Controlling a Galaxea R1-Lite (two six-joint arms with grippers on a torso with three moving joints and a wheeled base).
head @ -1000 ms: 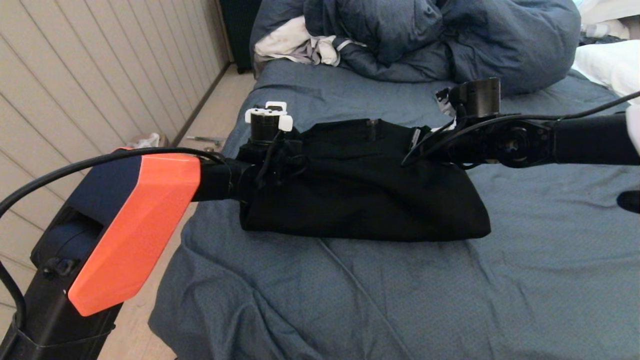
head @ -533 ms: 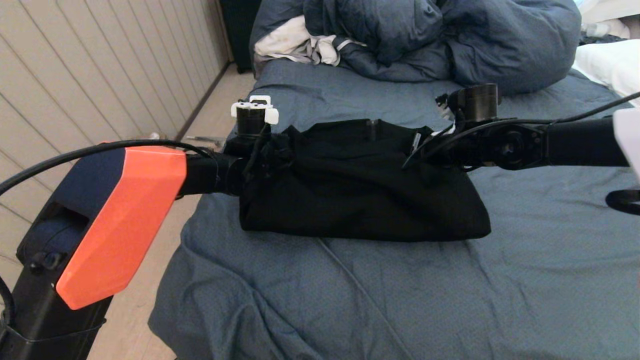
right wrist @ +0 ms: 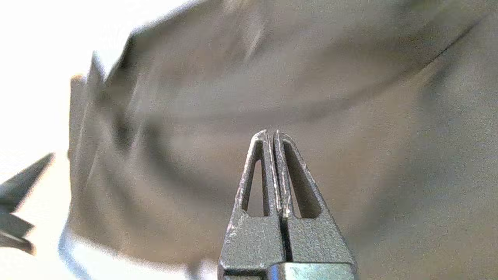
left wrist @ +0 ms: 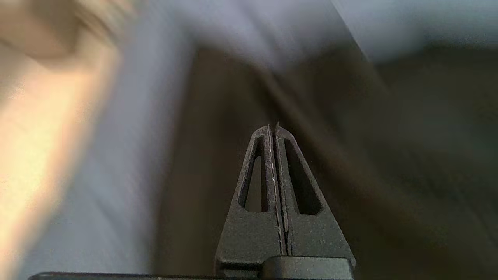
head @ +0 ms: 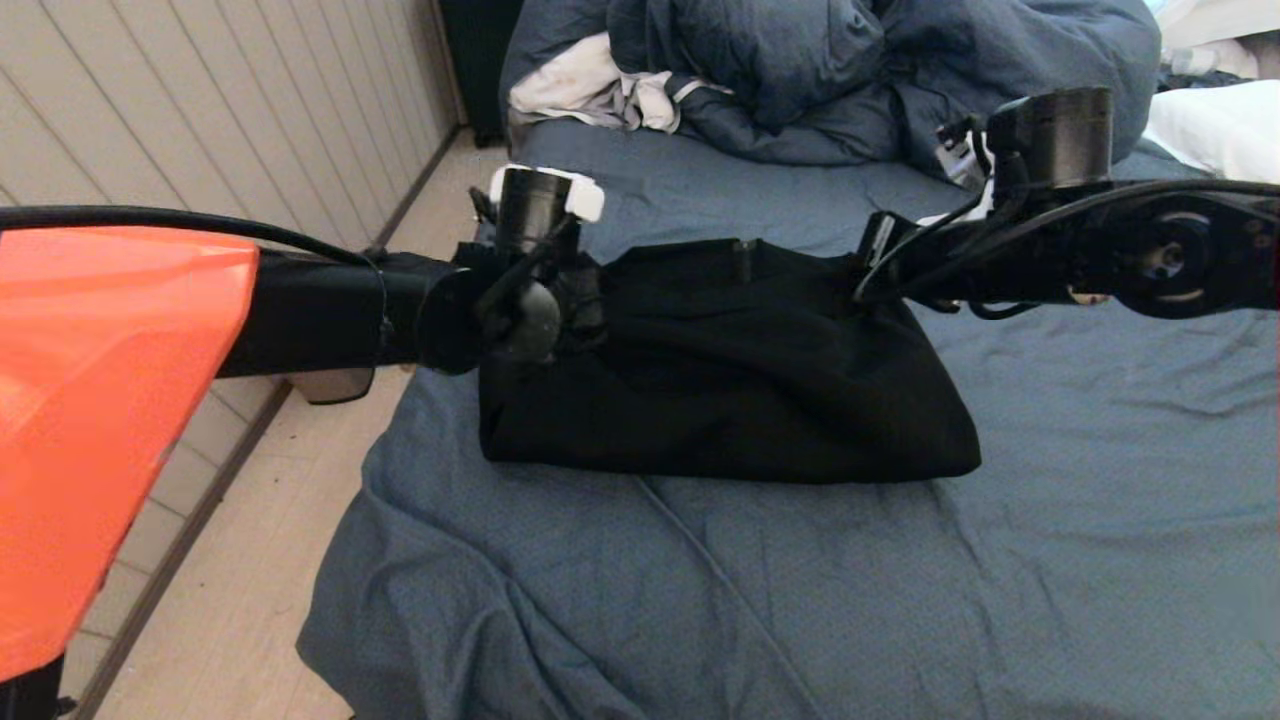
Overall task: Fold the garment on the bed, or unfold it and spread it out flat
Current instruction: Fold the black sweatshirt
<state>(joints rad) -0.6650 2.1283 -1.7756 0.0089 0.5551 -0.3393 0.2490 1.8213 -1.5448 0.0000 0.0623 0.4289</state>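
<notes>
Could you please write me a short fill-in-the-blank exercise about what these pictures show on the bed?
1. The folded sweatshirt lying on the bed is ____ in colour.
2. In the wrist views, the left gripper and the right gripper both have their jaws ____.
3. The crumpled duvet at the far end of the bed is dark ____.
4. The near cover of the left arm is bright ____.

Missing words: black; shut; blue; orange
</notes>
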